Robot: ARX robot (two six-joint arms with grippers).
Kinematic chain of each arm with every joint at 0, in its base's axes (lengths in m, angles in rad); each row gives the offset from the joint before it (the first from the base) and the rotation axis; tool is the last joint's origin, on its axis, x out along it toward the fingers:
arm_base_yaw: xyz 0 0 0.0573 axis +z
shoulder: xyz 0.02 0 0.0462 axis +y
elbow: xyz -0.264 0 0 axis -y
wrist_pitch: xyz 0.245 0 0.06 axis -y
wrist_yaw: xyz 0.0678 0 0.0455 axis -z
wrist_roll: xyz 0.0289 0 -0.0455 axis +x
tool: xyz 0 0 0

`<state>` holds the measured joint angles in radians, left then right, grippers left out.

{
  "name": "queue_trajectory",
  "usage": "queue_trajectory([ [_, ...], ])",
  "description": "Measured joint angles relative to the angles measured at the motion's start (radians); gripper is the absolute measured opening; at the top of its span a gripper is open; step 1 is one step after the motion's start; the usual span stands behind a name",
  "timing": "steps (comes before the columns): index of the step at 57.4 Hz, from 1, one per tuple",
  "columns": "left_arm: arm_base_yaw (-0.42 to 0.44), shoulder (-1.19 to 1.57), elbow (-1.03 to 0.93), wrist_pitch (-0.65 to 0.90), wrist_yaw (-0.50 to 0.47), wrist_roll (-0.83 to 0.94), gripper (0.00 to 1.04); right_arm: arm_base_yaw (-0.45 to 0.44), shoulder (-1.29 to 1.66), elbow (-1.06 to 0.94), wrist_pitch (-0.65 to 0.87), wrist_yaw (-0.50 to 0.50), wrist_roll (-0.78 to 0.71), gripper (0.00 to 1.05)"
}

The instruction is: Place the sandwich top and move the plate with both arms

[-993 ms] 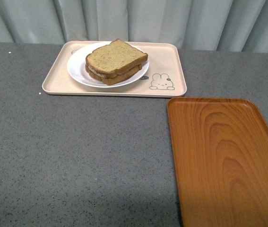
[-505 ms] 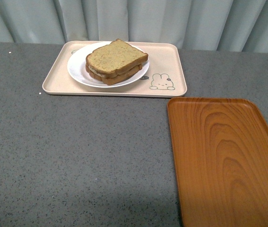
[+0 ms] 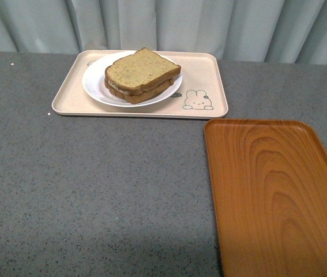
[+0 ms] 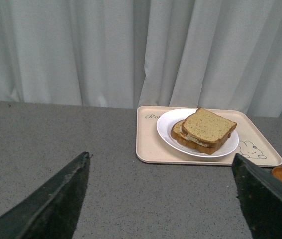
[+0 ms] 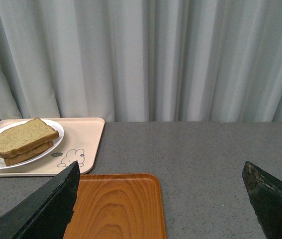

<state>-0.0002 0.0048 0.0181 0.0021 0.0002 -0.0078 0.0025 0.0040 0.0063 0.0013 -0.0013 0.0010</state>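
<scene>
Sandwich top (image 3: 142, 70) sits askew on the lower slice, stack resting on the white plate (image 3: 97, 89), and the plate lies toward the curtain-side left end of the rabbit-print tray (image 3: 206, 81). I judge the bread step done; what remains is shifting the plate. Orange wood-grain tray (image 3: 273, 196) lies on the worktop (image 3: 94, 190) just beside the rabbit-print tray's near right corner, not touching that I can see, bare. Neither arm shows in the front view. Left tool (image 4: 160, 196): prongs spread wide, holding nothing, well short of the rabbit-print tray, plate straight ahead between the prong tips. Right tool (image 5: 163, 206): also spread and unloaded, hovering on the near side of the orange tray, plate well off to its left. My read: both are far from the plate; left is better lined up. Right must swing across toward the rabbit print.
</scene>
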Motion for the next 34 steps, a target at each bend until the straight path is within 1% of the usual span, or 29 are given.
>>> queue_trajectory([
  [4,0.0,0.0,0.0,0.0,0.0,0.0,1.0,0.0,0.0,0.0,0.0,0.0,0.0,0.96],
  [5,0.0,0.0,0.0,0.0,0.0,0.002,1.0,0.0,0.0,0.0,0.0,0.0,0.0,0.96],
  [8,0.0,0.0,0.0,0.0,0.0,0.001,0.98,0.0,0.0,0.0,0.0,0.0,0.0,0.96],
  [34,0.0,0.0,0.0,0.0,0.0,0.001,0.98,0.0,0.0,0.0,0.0,0.0,0.0,0.96],
])
